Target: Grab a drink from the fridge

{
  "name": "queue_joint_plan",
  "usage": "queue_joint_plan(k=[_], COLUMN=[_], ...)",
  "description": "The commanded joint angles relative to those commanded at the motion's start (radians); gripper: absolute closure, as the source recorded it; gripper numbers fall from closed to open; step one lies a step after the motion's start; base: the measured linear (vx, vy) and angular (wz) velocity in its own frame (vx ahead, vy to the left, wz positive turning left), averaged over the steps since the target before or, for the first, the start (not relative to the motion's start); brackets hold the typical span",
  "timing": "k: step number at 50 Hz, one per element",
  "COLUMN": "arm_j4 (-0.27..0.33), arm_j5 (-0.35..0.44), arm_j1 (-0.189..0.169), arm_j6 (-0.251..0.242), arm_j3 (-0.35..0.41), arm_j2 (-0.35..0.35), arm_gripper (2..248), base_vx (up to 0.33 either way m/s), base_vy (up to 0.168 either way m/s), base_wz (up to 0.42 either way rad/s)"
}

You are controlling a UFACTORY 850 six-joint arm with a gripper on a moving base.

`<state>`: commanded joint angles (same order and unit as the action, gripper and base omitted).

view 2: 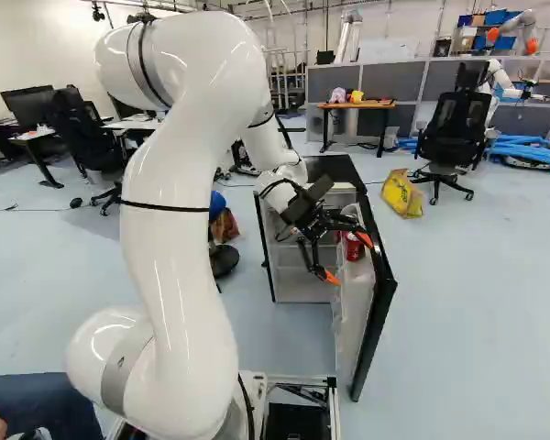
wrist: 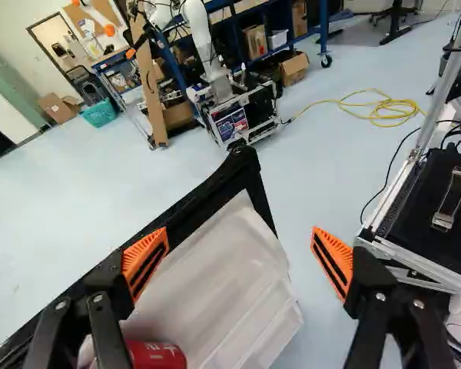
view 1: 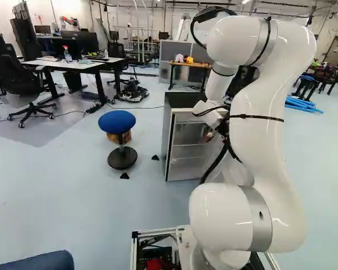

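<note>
A red cylindrical can (view 2: pixel 355 247) with white print sits in the black-edged fridge door (view 2: pixel 377 302), right of centre in the right base view. The orange-padded black fingers (view 2: pixel 333 278) are spread apart.

This is a robotics lab: another robot arm (wrist: pixel 200 27) stands by a blue rack (wrist: pixel 323 27), a yellow cable (wrist: pixel 397 103) looped nearby. Monitors (view 1: pixel 83 41) and office chairs (view 2: pixel 453 128) (rather officelike, those) share the room.

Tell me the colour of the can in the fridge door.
The can is red with pale markings, clearest in the wrist view.
</note>
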<state>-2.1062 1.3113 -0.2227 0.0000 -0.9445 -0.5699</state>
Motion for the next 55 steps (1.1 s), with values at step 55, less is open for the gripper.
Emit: queue_joint_plan(k=[55], arm_j4=[0.291], arm_j5=[-0.112], arm_j1=[-0.138], arm_j6=[0.0], arm_j3=[-0.165], arm_j2=[-0.08], arm_gripper=[3], base_vx=[0.0], base_vy=[0.0], base_wz=[0.0])
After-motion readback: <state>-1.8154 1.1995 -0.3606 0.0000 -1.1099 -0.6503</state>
